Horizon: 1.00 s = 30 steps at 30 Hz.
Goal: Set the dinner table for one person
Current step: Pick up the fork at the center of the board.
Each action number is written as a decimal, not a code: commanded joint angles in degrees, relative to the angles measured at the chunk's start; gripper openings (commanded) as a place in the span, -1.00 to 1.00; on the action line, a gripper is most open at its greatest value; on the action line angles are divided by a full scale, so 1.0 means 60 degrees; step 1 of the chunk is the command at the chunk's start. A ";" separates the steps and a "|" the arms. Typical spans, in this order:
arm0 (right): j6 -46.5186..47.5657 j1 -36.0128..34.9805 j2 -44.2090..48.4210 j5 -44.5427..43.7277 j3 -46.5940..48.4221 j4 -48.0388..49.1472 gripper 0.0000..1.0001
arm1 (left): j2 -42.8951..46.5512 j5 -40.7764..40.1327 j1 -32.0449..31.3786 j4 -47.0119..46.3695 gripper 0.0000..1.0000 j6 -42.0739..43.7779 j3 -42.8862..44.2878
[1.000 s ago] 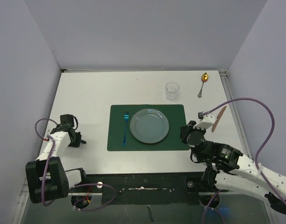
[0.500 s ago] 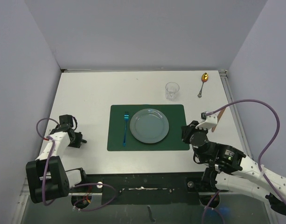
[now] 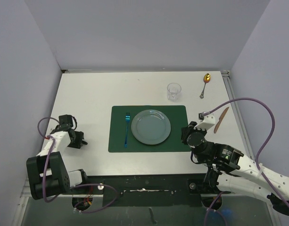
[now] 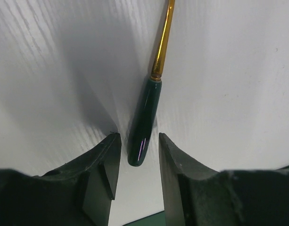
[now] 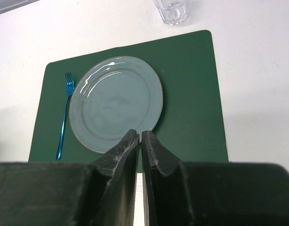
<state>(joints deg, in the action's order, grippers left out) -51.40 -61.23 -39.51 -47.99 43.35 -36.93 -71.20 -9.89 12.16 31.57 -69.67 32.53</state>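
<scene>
One green handle (image 4: 145, 117) on dinner table (image 4: 229, 94), inside parted left end effector (image 4: 138, 137) | right end effector (image 5: 138, 134) closed

No text, label, brand, number or sign can be read on the tabletop (image 3: 87, 94), on the things that lie on it, or on the two arms.
</scene>
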 commanded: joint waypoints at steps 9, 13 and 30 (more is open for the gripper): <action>-0.0054 -0.0063 0.0109 -0.0441 0.0315 0.0242 -0.80 | -0.1291 0.0601 0.0143 -0.0931 -1.00 0.0490 0.0264; -0.0091 -0.0063 -0.0092 -0.0398 0.0369 0.0274 -0.80 | -0.1020 0.0836 0.0151 -0.1139 -1.00 0.0609 0.0138; -0.0032 -0.0081 -0.2108 0.0124 0.1029 0.1033 -0.81 | 0.1335 0.2026 0.0042 0.0298 -1.00 0.5273 0.2174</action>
<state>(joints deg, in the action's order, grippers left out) -51.40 -61.23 -48.84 -47.35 45.71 -34.89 -67.22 -3.01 12.73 31.35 -49.60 40.12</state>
